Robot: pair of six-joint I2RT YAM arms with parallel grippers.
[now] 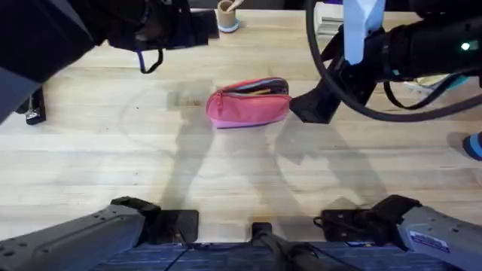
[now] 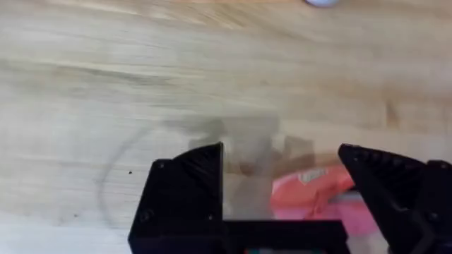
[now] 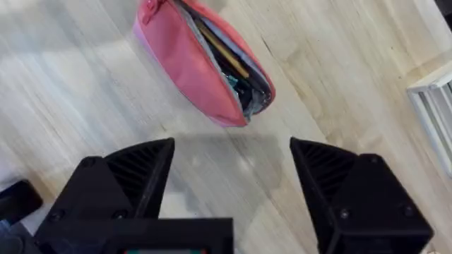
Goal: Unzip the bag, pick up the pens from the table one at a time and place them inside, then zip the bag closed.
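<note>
Lying unzipped near the middle of the pale wooden butcher-block table (image 1: pixel 90 173), the pink soft fabric pencil pouch (image 1: pixel 248 105) held the orange and yellow pens (image 3: pixel 224 51) inside. The right gripper (image 3: pixel 233 176) hovered at the pouch's three o'clock, fingers spread and empty. The left gripper (image 2: pixel 282 183), also parted and empty, hung at its ten o'clock.
</note>
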